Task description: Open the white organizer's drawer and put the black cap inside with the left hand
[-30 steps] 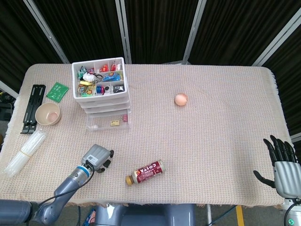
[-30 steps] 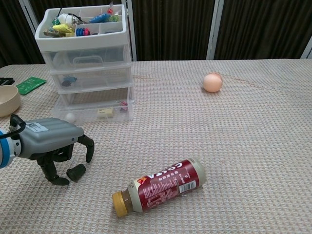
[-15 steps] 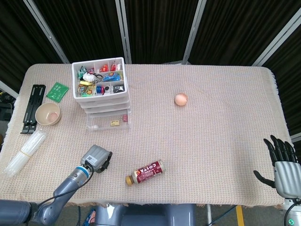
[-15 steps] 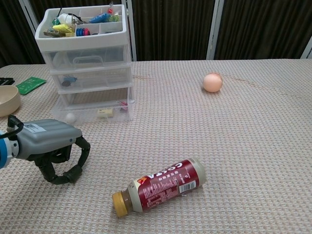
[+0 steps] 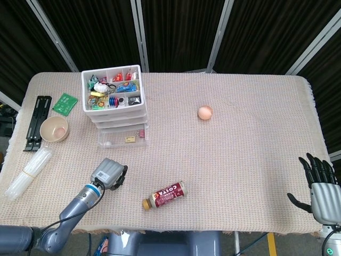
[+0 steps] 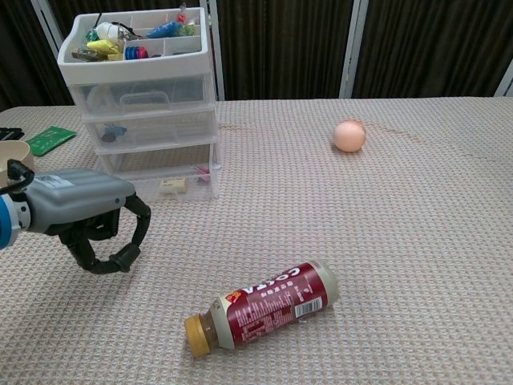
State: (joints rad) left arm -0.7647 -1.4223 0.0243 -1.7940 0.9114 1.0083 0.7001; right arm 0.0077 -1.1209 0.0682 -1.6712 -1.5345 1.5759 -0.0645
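Note:
My left hand (image 6: 84, 210) hangs just above the table, in front of the white organizer (image 6: 144, 76). It pinches the small black cap (image 6: 128, 257) between its curled fingertips. In the head view the left hand (image 5: 109, 175) covers the cap. The organizer (image 5: 113, 101) has three clear drawers, and the bottom drawer (image 5: 123, 137) is slid out toward me with a few small items inside. The same drawer (image 6: 156, 184) shows in the chest view just beyond the hand. My right hand (image 5: 319, 189) is over the table's right edge, with its fingers spread and nothing in them.
A brown coffee bottle (image 6: 264, 305) lies on its side near the front edge, right of the left hand. A peach ball (image 6: 349, 135) sits mid-table. Left of the organizer are a bowl (image 5: 54, 128), a green packet (image 5: 65, 103), a black rack (image 5: 37, 121) and clear tubes (image 5: 27, 173).
The left hand's fingers closed around the black cap on the cloth, then lifted it and moved toward the organizer. The right hand stayed still.

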